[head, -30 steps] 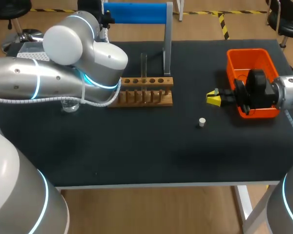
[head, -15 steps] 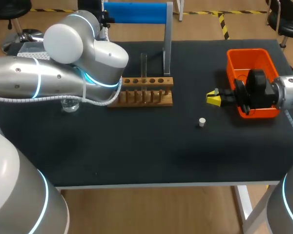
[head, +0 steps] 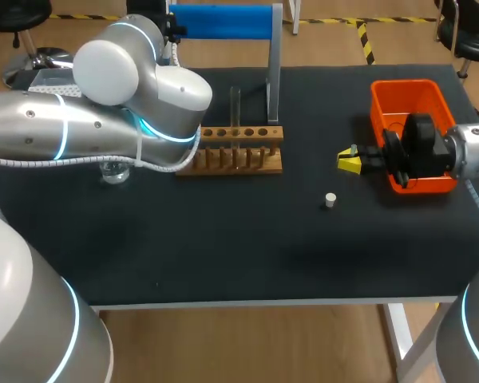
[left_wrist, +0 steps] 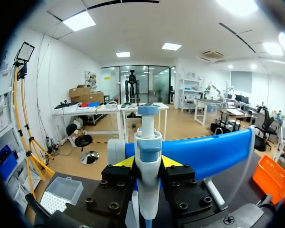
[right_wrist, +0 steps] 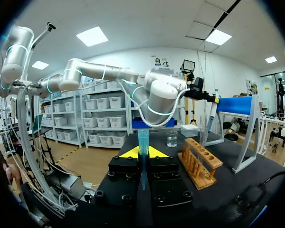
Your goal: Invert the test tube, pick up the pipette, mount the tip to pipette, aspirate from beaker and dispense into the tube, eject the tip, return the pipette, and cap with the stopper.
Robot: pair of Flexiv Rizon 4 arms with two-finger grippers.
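The left arm (head: 104,128) has crept slightly up, elbow bent, jaws gripping the pipette (left_wrist: 147,156). The right arm (head: 473,152) reaches in level, jaws gripping a blue tip (right_wrist: 143,142).

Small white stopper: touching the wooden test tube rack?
Apart. Head view shows bare black tabletop between the small white stopper and the wooden test tube rack.

Black-topped table (head: 223,239) stands on a wooden floor (head: 247,343).
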